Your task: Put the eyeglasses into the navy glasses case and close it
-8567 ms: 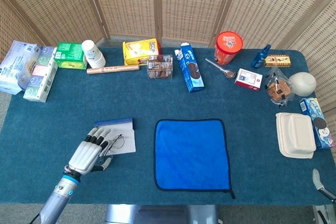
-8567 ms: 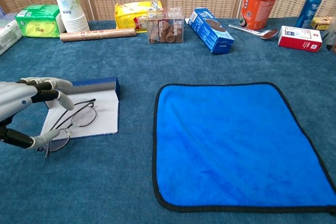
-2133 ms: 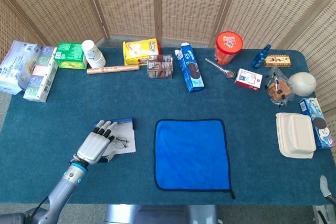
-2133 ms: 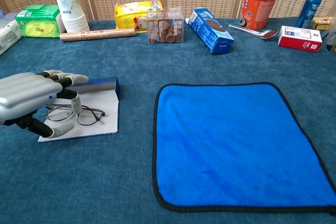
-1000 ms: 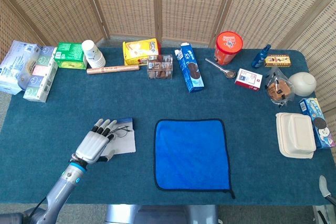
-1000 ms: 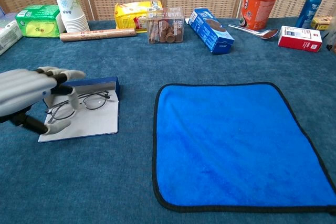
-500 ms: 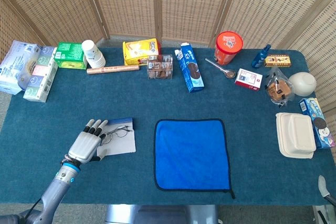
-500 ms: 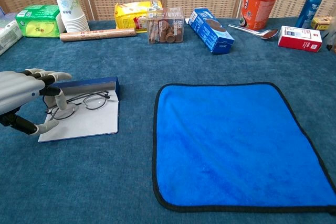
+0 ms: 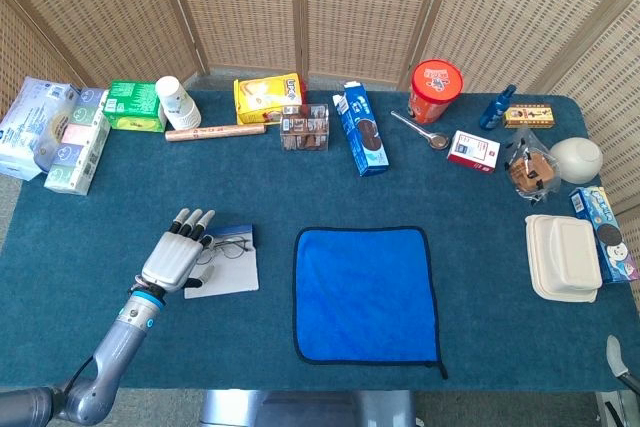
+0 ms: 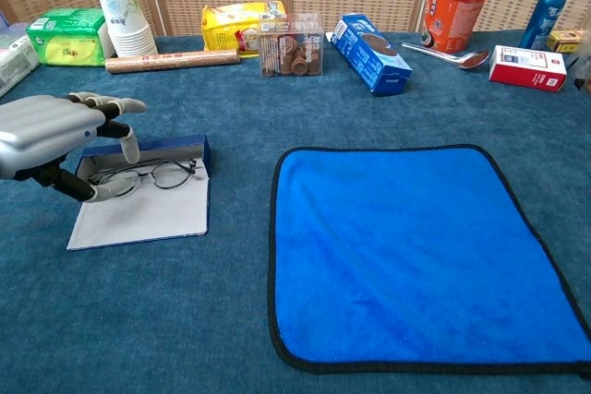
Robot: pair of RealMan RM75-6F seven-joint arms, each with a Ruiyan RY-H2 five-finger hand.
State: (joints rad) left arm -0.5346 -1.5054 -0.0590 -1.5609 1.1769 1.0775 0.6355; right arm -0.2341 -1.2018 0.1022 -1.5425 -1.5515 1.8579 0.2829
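Nearest, the silver-grey left robot hand point(image 10: 60, 140) hovers at the left end of the one thin, dark wire-framed pair of eyeglasses point(image 10: 148, 173), fingers spread and a little curled, gripping nothing that I can make out; the right hand's fingers just show at the lower right edge. The eyeglasses lie on the pale lining of the single open navy glasses case point(image 10: 143, 200), close against its raised navy wall. They look light, springy and easily bent, so I'd take them by the frame's bridge or a temple, not the lenses.
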